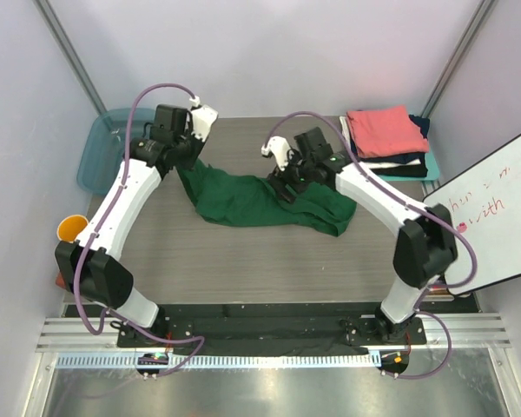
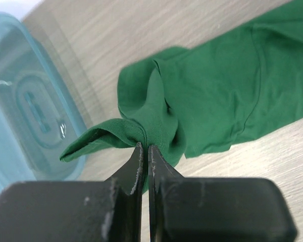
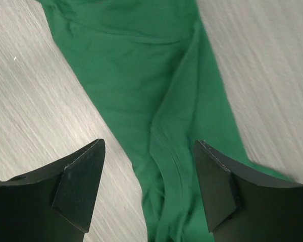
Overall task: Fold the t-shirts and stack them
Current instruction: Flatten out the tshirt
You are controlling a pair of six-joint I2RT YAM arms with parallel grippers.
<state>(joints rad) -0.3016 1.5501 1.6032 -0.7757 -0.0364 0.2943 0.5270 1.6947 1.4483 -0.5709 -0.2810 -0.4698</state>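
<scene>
While the green t-shirt [image 1: 269,201] is clamped in the left claw [image 2: 144,151] near the far-left corner of the worktop [image 1: 243,256], the right claw [image 3: 149,151] is held apart above it.

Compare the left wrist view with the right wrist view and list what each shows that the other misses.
Only the left wrist view: the translucent teal plastic tub at the left edge, and the left gripper shut on a bunched fold of the dark green cloth t-shirt. Only the right wrist view: the right gripper open, poised over a wrinkled stretch of that shirt without gripping it. Both: the green shirt lying crumpled on the pale wood-grain tabletop.
</scene>
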